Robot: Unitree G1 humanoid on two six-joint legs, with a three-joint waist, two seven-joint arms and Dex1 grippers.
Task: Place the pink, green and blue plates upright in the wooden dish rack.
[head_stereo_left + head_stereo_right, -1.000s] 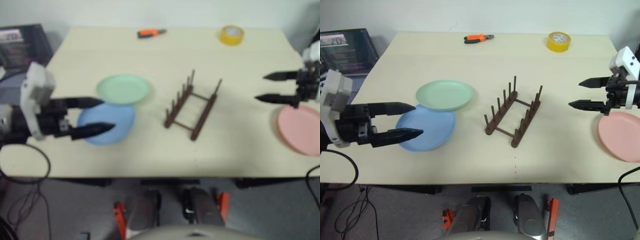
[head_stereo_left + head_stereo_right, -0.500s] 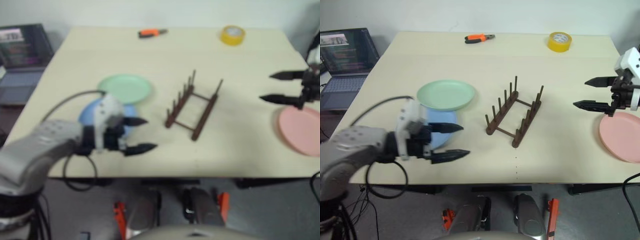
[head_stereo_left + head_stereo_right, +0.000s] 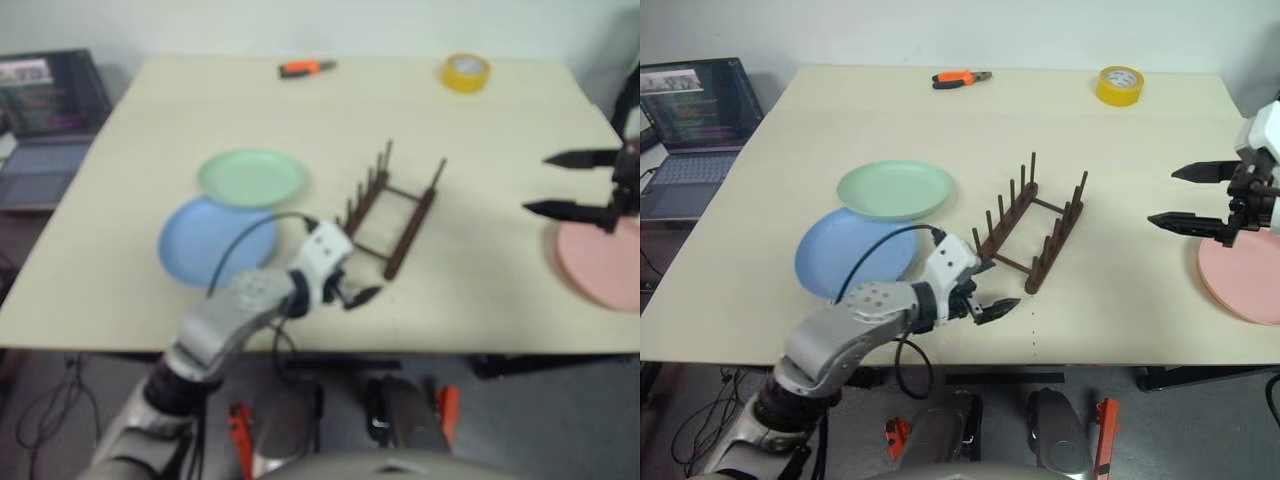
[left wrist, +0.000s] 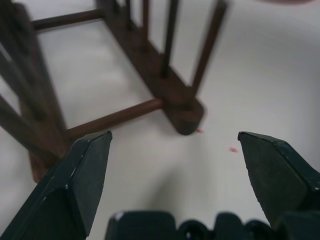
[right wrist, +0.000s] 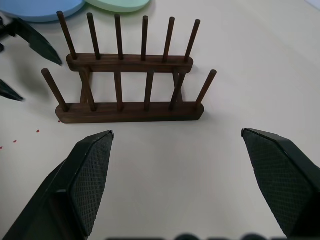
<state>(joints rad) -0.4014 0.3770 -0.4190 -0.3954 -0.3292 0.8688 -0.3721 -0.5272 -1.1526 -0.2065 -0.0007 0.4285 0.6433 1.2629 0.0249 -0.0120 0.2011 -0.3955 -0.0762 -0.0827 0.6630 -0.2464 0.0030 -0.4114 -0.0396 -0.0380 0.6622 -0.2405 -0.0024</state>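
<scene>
The left gripper [image 3: 992, 290] hung wide open and empty just beside the near end of the wooden dish rack [image 3: 1031, 236]. The right gripper [image 3: 1176, 196] was likewise spread, holding nothing, over the pink plate [image 3: 1244, 276]. The blue plate [image 3: 848, 258] lay flat, tucked under the green plate [image 3: 894, 189].

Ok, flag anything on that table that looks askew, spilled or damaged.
Nothing spilled or damaged. The wooden dish rack stands diagonal to the table edge, and the green plate overlaps the blue plate's far rim. The pink plate lies flat.
</scene>
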